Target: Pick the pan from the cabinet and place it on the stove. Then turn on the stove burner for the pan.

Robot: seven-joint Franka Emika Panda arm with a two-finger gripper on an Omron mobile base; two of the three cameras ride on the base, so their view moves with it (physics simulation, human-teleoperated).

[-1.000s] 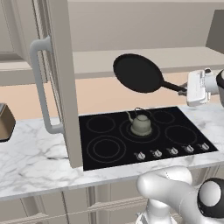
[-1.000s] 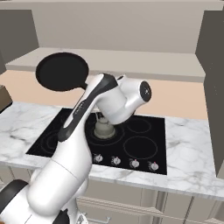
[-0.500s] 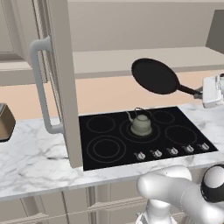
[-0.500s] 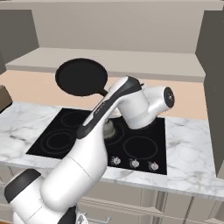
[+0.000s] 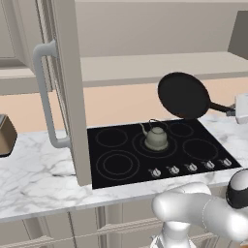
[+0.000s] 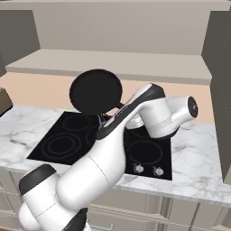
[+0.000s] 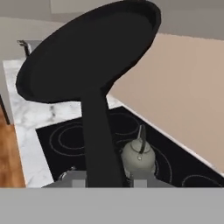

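Above the stove (image 5: 121,162), with the kettle (image 5: 156,138) at its middle, the pan (image 5: 183,95) hangs tilted in mid-air, its handle running right into the gripper (image 5: 236,112), apparently clamped on it, so the carrying step seemingly wants lowering onto a free ring beside the kettle.

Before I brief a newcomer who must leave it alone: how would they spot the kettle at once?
Start at the flat black glass cooktop set in the white marble counter. On its middle ring stands the small grey-green round kettle with a thin arched handle. It is the sole thing standing on the glass; the shallow round black frying pan is wider, flat and held in the air.
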